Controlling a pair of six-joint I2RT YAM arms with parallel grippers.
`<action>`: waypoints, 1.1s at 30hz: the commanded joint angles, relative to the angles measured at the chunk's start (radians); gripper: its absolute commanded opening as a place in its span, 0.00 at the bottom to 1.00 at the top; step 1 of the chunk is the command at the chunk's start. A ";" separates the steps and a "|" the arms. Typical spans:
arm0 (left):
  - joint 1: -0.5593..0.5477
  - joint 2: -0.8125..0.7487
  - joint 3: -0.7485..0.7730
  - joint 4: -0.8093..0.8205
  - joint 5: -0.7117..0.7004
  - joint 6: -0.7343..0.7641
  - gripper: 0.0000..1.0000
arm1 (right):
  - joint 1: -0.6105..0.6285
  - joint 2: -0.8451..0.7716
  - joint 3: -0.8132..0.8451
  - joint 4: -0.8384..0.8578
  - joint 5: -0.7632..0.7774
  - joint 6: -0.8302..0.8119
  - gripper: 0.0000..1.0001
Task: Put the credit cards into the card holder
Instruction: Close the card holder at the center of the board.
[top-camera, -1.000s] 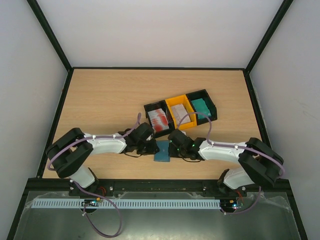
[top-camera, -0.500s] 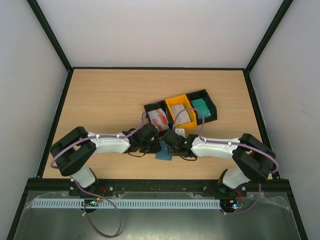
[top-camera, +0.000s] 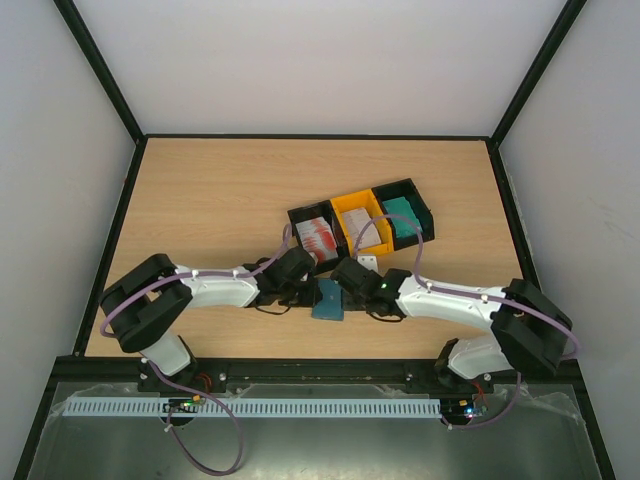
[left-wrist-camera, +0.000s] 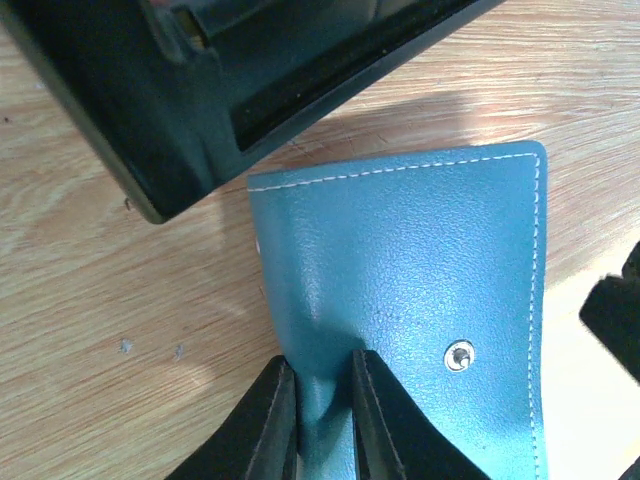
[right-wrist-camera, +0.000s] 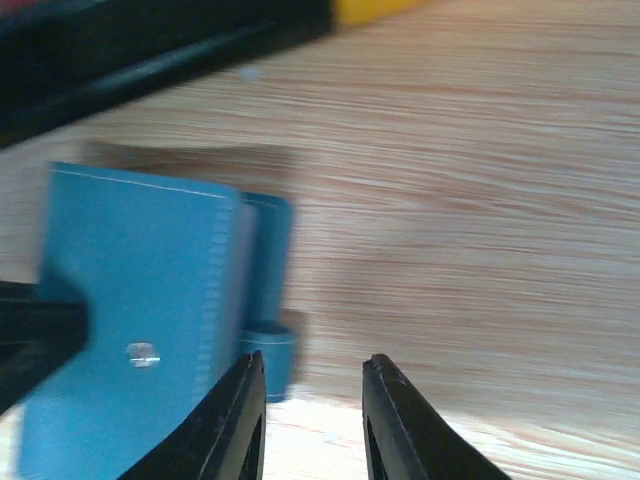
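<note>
The blue-teal card holder (top-camera: 327, 300) lies on the table in front of the bins. My left gripper (top-camera: 303, 294) is shut on its left edge; in the left wrist view the fingers (left-wrist-camera: 276, 420) pinch the leather of the holder (left-wrist-camera: 420, 260) near a metal snap stud (left-wrist-camera: 460, 355). My right gripper (top-camera: 350, 292) is open and empty just right of the holder (right-wrist-camera: 140, 280), beside its clasp tab (right-wrist-camera: 270, 350). Red-and-white cards (top-camera: 317, 238), whitish-grey cards (top-camera: 362, 226) and green-teal cards (top-camera: 404, 212) sit in three bins. A small white piece shows on my right wrist.
The row of bins, black (top-camera: 300, 216), yellow (top-camera: 352, 203) and black (top-camera: 415, 190), stands just behind the holder. The black bin's wall (left-wrist-camera: 150, 110) is close above the left fingers. A black frame rims the table (top-camera: 200, 200).
The right arm has swung its elbow out to the right, with its gripper staying beside the holder. The white piece by the bins has moved with the right arm. The left gripper keeps its hold.
</note>
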 joint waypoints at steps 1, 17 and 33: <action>-0.005 0.096 -0.063 -0.158 -0.060 0.034 0.16 | -0.004 -0.020 -0.025 0.130 -0.126 -0.015 0.27; -0.005 0.123 -0.064 -0.172 -0.096 0.107 0.11 | -0.003 0.026 -0.036 0.046 -0.103 -0.116 0.13; -0.004 0.142 -0.056 -0.163 -0.107 0.147 0.10 | -0.006 -0.023 -0.089 0.092 -0.153 -0.151 0.26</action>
